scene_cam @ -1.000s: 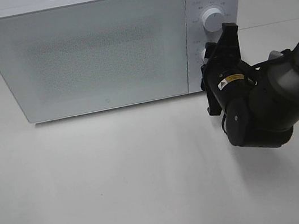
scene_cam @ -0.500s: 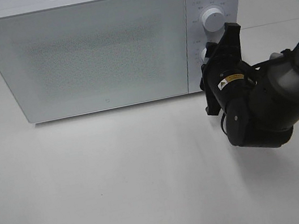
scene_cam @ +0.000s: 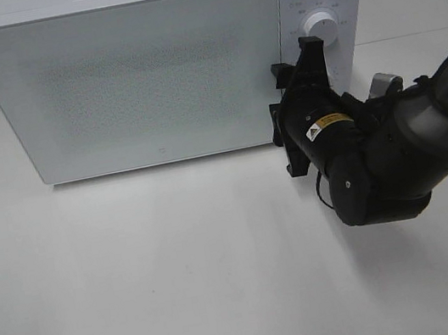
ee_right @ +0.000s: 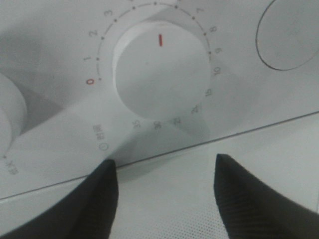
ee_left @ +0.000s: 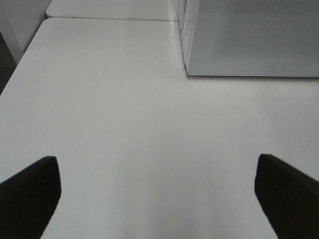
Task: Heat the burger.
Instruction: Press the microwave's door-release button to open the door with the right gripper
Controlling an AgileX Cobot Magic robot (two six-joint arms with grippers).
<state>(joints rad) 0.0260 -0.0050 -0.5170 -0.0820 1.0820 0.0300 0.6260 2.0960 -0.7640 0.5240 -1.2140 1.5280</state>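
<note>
The burger is hidden; the white microwave (scene_cam: 139, 70) stands with its door shut. My right gripper (scene_cam: 296, 59) hovers in front of the control panel, just below the upper dial (scene_cam: 323, 26). In the right wrist view its jaws (ee_right: 163, 164) stand apart and hold nothing. The numbered timer dial (ee_right: 159, 69) with a red mark sits just beyond the fingertips, untouched. My left gripper (ee_left: 155, 162) is open over bare table, with the microwave's corner (ee_left: 249, 40) ahead of it. It does not show in the exterior high view.
The white table (scene_cam: 139, 276) stretches in front of the microwave. My right arm's dark body (scene_cam: 379, 167) lies low over the table at the right. A second knob (ee_right: 10, 114) and an oval outline (ee_right: 289, 35) flank the timer dial.
My right gripper has come off the lower dial, shifted left along the microwave's front, and its jaws have widened. The left gripper has not changed.
</note>
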